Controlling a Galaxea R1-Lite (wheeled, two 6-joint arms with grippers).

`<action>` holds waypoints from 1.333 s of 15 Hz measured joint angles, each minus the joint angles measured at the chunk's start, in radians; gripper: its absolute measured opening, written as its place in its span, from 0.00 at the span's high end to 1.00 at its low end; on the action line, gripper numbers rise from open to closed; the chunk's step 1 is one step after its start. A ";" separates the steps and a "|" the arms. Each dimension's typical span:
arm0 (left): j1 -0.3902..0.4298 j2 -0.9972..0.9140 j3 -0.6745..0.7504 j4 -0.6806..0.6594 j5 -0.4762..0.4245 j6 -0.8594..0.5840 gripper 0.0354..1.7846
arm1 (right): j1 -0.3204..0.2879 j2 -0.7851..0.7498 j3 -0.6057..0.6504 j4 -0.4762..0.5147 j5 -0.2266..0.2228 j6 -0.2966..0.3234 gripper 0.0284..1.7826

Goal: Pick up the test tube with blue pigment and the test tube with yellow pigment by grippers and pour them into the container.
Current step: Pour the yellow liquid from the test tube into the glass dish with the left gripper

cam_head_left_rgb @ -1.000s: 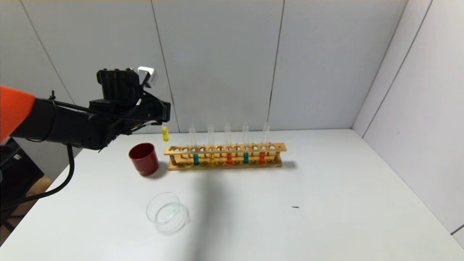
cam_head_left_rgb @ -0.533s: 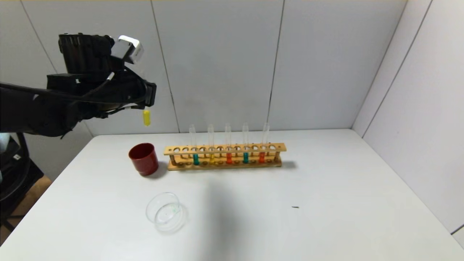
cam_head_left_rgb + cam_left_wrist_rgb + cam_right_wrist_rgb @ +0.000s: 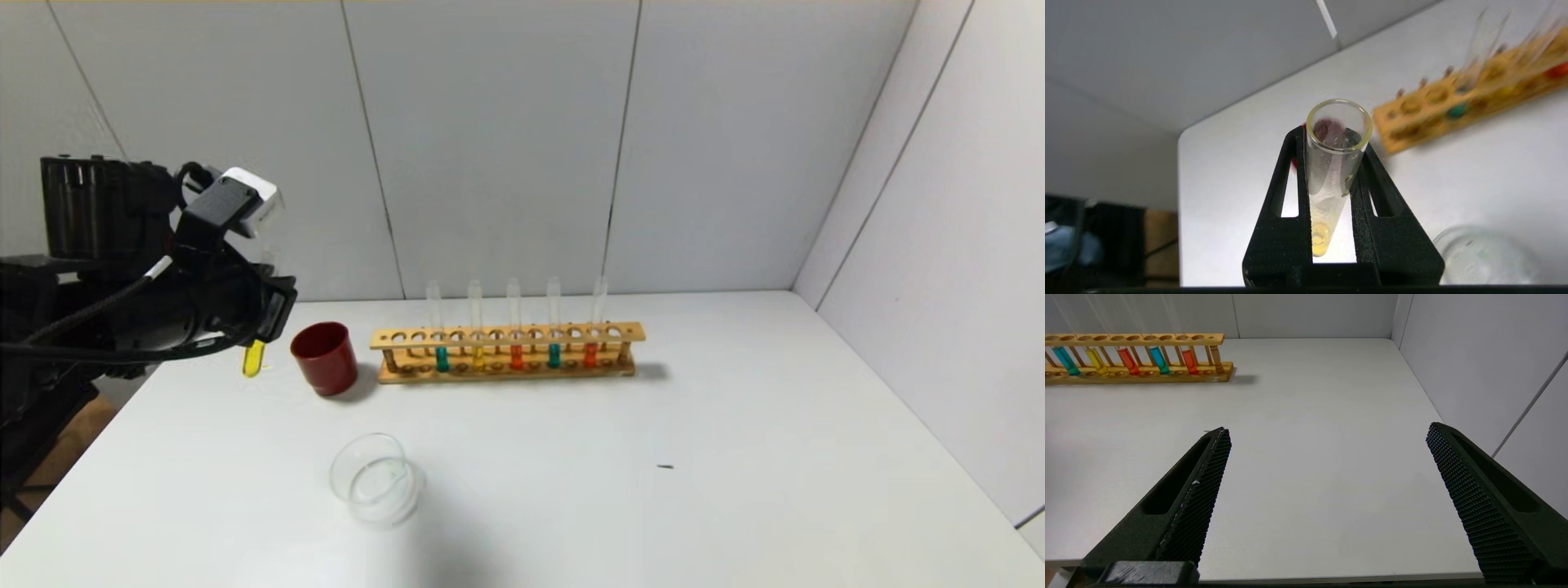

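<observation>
My left gripper [image 3: 273, 314] is shut on the test tube with yellow pigment [image 3: 254, 359] and holds it upright above the table, just left of the red cup [image 3: 324, 358]. In the left wrist view the tube [image 3: 1331, 171] sits between the black fingers [image 3: 1286, 183], mouth up, yellow liquid at its bottom. Two test tubes with blue pigment [image 3: 442, 358] [image 3: 553, 355] stand in the wooden rack [image 3: 506, 335]. The container [image 3: 375, 478], a clear glass dish, stands in front of the cup, also in the left wrist view [image 3: 1482, 257]. My right gripper [image 3: 1327, 430] is open and empty over bare table.
The rack also holds a second yellow tube [image 3: 478, 358] and two orange-red tubes [image 3: 515, 357]; it shows in the right wrist view [image 3: 1139, 377] too. A small dark speck [image 3: 665, 466] lies on the table. Grey walls close the back and right.
My left gripper carried the yellow tube left from the rack's end, first up, then down beside the red cup. Nothing else moved.
</observation>
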 joint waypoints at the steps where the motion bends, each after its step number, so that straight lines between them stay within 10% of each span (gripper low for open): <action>1: -0.001 -0.007 0.024 -0.008 0.015 0.050 0.84 | 0.000 0.000 0.000 0.000 0.000 0.000 0.02; 20: 0.001 0.124 0.283 -0.238 -0.166 1.046 0.84 | 0.000 0.000 0.000 0.000 0.000 0.000 0.02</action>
